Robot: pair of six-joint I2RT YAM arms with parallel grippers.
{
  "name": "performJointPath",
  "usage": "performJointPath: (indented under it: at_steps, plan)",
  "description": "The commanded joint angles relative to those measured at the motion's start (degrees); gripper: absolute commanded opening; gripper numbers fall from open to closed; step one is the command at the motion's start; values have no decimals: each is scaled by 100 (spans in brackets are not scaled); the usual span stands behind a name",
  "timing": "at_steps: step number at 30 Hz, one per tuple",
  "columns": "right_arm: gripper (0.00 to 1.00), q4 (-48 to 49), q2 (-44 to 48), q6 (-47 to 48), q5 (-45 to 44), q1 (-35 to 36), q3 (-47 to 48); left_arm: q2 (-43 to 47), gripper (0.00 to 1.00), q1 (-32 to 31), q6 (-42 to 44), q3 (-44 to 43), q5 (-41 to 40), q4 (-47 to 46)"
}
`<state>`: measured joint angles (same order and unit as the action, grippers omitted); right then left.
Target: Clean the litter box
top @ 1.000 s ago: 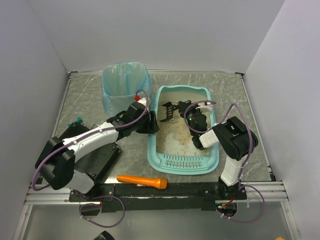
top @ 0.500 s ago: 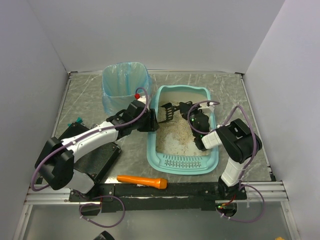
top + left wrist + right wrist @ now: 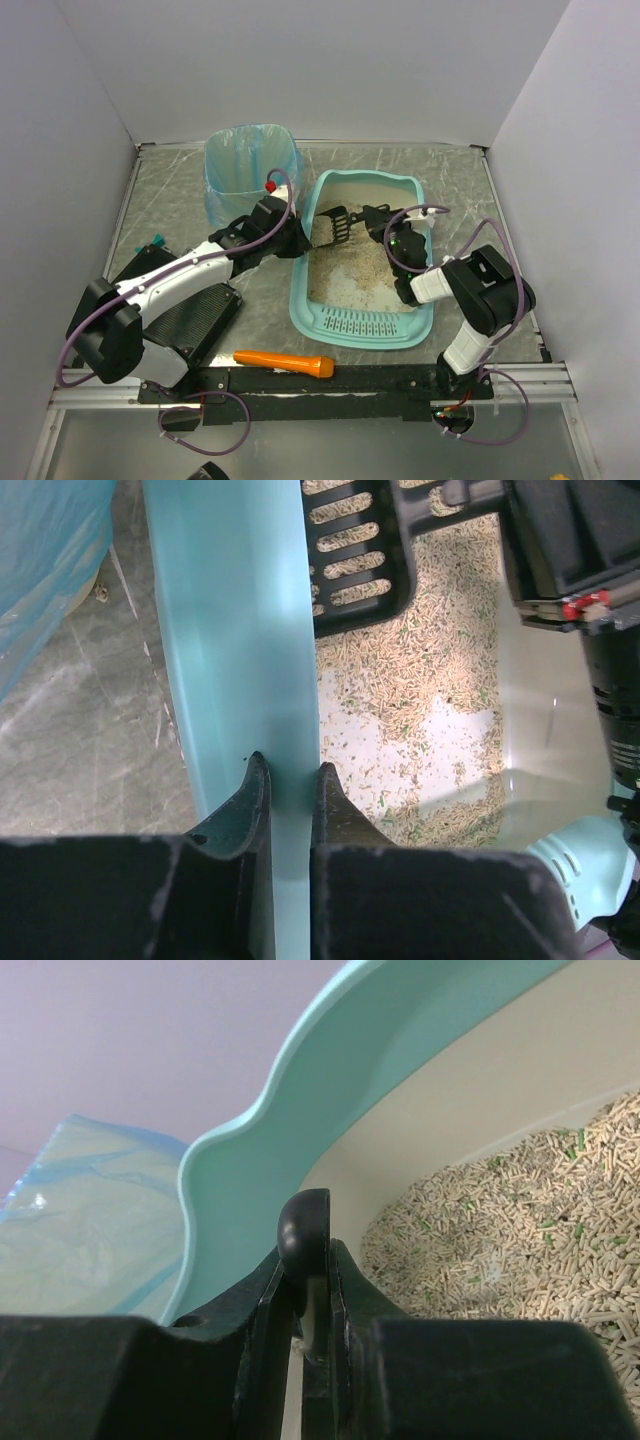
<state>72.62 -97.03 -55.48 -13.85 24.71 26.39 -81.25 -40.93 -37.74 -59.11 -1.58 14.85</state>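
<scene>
I note left gripper (image 3: 287,772) pinching the litter box (image 3: 365,328) by its side wall, right gripper (image 3: 310,1258) clamped on the black scoop (image 3: 333,226) handle.

Light teal litter box (image 3: 362,325); beige litter (image 3: 350,272); black scoop (image 3: 331,227); blue bag (image 3: 240,165).

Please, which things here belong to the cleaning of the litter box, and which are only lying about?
For the job:
litter box, its side wall clamped by the left gripper; black scoop, held by the right gripper; blue-bagged waste bin, probably for the waste.

Lying about:
orange tool at the near edge; flat black case by the left arm.
</scene>
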Motion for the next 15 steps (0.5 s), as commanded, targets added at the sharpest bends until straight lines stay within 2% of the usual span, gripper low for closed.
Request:
performJointPath:
  at_steps: [1, 15]
  plan:
    - [0, 2125, 466, -121, 49, -151, -99, 232, 1, 6, -76, -259, 19, -334]
    - [0, 2064, 747, -384, -92, -230, -231, 215, 1, -3, -216, -311, -158, -202]
